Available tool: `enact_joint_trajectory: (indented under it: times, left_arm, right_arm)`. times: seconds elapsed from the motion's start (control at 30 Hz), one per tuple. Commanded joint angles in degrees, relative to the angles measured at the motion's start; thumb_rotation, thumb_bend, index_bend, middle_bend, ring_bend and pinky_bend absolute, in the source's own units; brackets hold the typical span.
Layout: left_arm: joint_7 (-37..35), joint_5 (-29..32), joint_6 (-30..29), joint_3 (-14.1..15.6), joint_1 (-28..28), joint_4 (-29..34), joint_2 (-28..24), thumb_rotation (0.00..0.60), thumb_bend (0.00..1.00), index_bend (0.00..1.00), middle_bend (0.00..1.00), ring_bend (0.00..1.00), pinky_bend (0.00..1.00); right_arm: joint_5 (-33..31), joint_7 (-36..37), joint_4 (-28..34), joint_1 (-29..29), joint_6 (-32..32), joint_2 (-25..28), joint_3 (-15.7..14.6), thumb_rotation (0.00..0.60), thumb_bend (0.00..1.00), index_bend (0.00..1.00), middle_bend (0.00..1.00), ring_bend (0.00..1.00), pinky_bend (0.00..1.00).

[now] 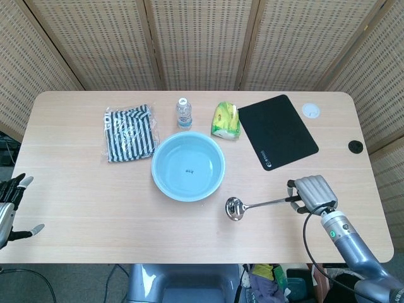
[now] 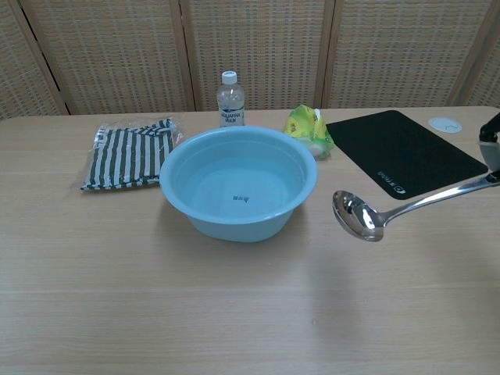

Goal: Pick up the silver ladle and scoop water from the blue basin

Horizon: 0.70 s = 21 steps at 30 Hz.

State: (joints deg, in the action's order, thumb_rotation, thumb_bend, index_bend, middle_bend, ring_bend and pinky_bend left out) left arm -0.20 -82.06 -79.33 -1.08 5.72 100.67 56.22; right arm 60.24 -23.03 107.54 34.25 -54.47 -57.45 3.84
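One ladle lifted, bowl end toward the basin

One hand, the right hand [image 1: 314, 194], clamps the far end of the silver ladle [image 1: 260, 206] handle, carrying it clear of the counter [image 1: 82, 208]. The long axis runs roughly sideways, with the polished steel bowl [image 2: 358, 216] just beside the blue basin [image 1: 188, 166] on its right, so the scoop likely calls for travel leftward and a dip over the rim. The basin is round, smooth plastic, holding shallow clear water. The left hand [image 1: 11, 201] sits well apart at the counter's left edge, fingers spread, holding nothing.
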Motion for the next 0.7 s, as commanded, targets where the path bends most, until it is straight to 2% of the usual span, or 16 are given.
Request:
enact_joint_trajectory:
  times: [0.03,0.27,0.37,0.5,0.6,0.7]
  left_arm:
    - [-0.34,0.22,0.16,-0.14,0.11,-0.09,-0.08,0.6,0.0,0.0,0.0,0.0,0.0]
    - [-0.76,1.08,1.05,-0.48,0.58,-0.39,-0.15,0.6,0.0,0.0,0.0,0.0,0.0]
    - [-0.67,1.87,1.99,-0.73,1.06,-0.65,0.05,0.6,0.0,0.0,0.0,0.0,0.0]
    - [-0.57,3.38,3.91,-1.2,2.07,-1.24,0.39,0.6,0.0,0.0,0.0,0.0,0.0]
    - [-0.6,3.83,4.32,-1.36,2.3,-1.41,0.43,0.6,0.0,0.0,0.0,0.0,0.0]
    - [-0.78,4.37,4.87,-1.6,2.64,-1.92,0.62,0.6,0.0,0.0,0.0,0.0,0.0]
  right_arm:
    - [-6.17,-4.39,3.13,3.8,0.81,2.57,3.01,0.6,0.75,0.79,0.89,0.9,1.0]
    - [-20.74,-11.85,6.27,11.53,1.71,4.7,6.23,0.6,0.75,0.79,0.89,0.9,1.0]
    - [-28.87,-16.33,6.98,16.54,0.94,4.76,7.38,0.6,0.75,0.79,0.89,0.9,1.0]
    - [-41.24,-23.7,5.48,25.95,-1.77,1.09,9.36,0.6,0.75,0.79,0.89,0.9,1.0]
    - [-45.76,-27.17,4.15,29.73,-4.01,-1.58,9.45,0.6,0.75,0.79,0.89,0.9,1.0]
    - [-49.65,-32.16,0.47,34.63,-6.59,-6.96,9.2,0.6,0.75,0.79,0.89,0.9,1.0]
